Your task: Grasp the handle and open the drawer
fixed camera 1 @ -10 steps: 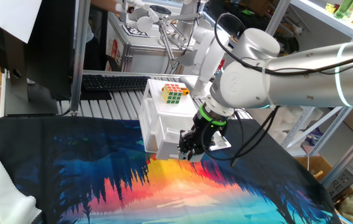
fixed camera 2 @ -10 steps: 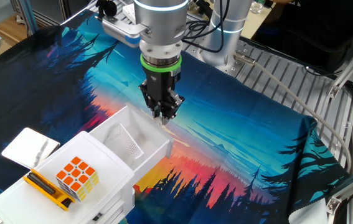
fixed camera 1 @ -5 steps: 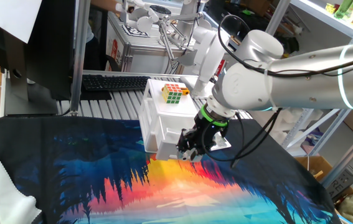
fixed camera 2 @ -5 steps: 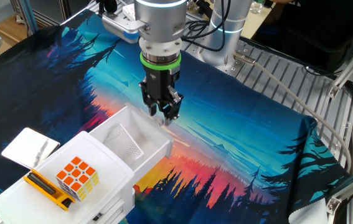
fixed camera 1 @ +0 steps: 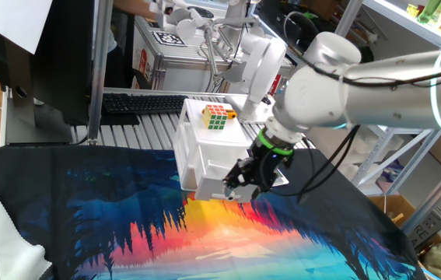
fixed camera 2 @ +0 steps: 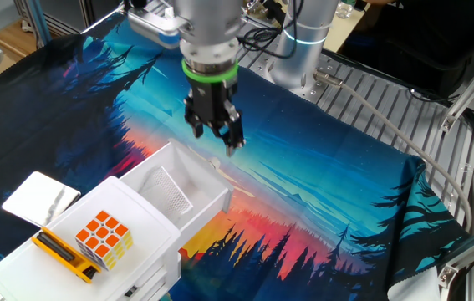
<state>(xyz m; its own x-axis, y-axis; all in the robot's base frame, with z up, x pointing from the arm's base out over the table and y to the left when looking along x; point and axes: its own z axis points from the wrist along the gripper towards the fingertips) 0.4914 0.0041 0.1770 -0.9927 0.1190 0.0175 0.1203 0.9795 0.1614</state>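
The small white cabinet (fixed camera 1: 204, 144) stands on the printed cloth, also seen in the other fixed view (fixed camera 2: 136, 242). Its upper white drawer (fixed camera 2: 180, 189) is pulled out toward my arm, and a white perforated piece lies inside. The white handle (fixed camera 2: 216, 164) sticks out from the drawer front. My gripper (fixed camera 2: 215, 140) hangs just above and slightly beyond the handle with its fingers spread, holding nothing. In the one fixed view the gripper (fixed camera 1: 240, 187) is at the drawer front (fixed camera 1: 214, 180) and hides the handle.
A Rubik's cube (fixed camera 2: 103, 237) and a yellow-and-black tool (fixed camera 2: 59, 253) lie on the cabinet top. A white card (fixed camera 2: 40, 199) lies beside it. A keyboard (fixed camera 1: 138, 103) and a monitor stand are behind. The arm's base (fixed camera 2: 299, 50) is at the cloth's far edge.
My gripper was shut at the handle a second ago. It has opened, let go of the handle, and risen a little above the drawer front. The drawer has not moved.
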